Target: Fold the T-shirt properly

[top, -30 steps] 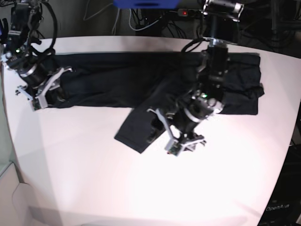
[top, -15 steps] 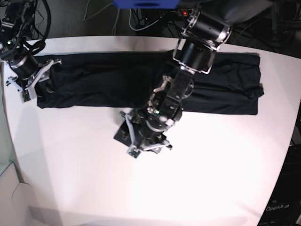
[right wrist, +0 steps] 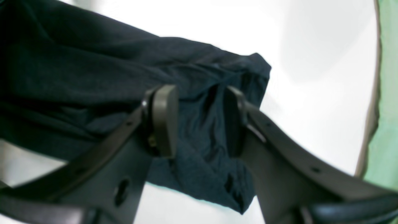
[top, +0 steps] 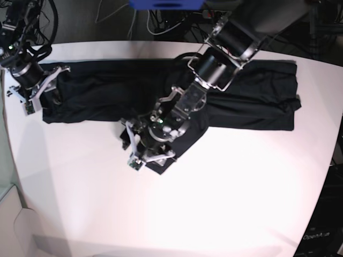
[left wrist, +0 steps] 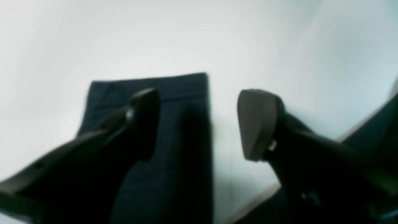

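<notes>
The dark T-shirt (top: 107,96) lies as a long band across the far half of the white table (top: 225,193). One long sleeve (top: 177,134) angles out toward the near left. My left gripper (top: 144,152) hovers over that sleeve's end, open. In the left wrist view its fingers (left wrist: 146,105) stand wide apart over the cuff (left wrist: 180,102), one over the cloth and the other past the sleeve's edge above bare table. My right gripper (top: 42,92) is at the shirt's left end, open. Its pads (right wrist: 164,121) straddle a rumpled corner of cloth (right wrist: 202,77).
The table's curved edge (top: 10,160) runs close by my right arm, with a green surface (right wrist: 385,93) beyond it. Cables and dark gear (top: 161,24) crowd the space behind the far edge. My left arm (top: 225,43) stretches diagonally over the middle of the shirt.
My left arm has swung left along the sleeve, from its middle out to the cuff end. My right gripper barely moved at the shirt's left end. Both stayed open.
</notes>
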Motion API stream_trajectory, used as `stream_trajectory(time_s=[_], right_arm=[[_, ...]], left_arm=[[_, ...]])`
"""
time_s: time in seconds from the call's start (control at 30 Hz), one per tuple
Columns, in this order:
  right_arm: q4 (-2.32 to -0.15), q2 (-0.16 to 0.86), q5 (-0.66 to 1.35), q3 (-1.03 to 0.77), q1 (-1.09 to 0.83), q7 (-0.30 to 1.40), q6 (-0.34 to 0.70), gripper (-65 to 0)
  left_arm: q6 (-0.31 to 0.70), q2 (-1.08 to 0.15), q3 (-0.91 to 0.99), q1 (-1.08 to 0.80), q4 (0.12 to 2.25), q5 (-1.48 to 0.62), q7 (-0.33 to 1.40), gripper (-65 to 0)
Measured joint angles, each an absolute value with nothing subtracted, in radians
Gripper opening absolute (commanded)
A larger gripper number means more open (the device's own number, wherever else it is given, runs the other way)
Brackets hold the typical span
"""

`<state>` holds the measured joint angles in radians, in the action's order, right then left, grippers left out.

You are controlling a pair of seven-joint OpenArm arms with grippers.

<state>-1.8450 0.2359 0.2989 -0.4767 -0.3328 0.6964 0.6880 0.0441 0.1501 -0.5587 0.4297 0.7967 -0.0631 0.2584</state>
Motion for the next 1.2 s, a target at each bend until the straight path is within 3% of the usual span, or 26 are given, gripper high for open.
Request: stream_trajectory(time_s=[0.23,0.5,0.6,0.73,0.87,1.0,1.2], right_arm=[[-1.845,0.236,0.299,-0.475,-0.334,0.696,0.688,-39.1],[-1.845,0.236,0.299,-0.475,-0.333,0.696,0.688,-39.1],[-1.845,0.236,0.299,-0.475,-0.333,0.696,0.688,-39.1],[-1.845,0.236,0.299,-0.475,-0.33,0.696,0.688,-39.1],[-1.845,0.237,0.299,-0.475,-0.33,0.696,0.688,-39.1],[-1.845,0.237,0.299,-0.475,-0.33,0.696,0.688,-39.1],[-1.845,0.235,0.299,-0.473,-0.331,0.696,0.688,-39.1]], left_arm=[[-0.03,0.142,-0.656,0.501,0.637,-0.213,0.17,-26.2],[-0.031,0.147,-0.685,0.513,0.585,-0.23,0.111,-26.8],[-0.021,0.152,-0.683,0.516,0.552,-0.24,0.079,-37.4],[-0.025,0.16,-0.681,0.528,0.514,-0.234,0.062,-65.0],[-0.034,0.16,-0.668,0.529,0.505,-0.233,0.049,-65.0],[-0.12,0.159,-0.625,0.521,0.542,-0.229,0.092,-65.0],[-0.145,0.119,-0.555,0.418,0.843,-0.237,0.272,-65.0]])
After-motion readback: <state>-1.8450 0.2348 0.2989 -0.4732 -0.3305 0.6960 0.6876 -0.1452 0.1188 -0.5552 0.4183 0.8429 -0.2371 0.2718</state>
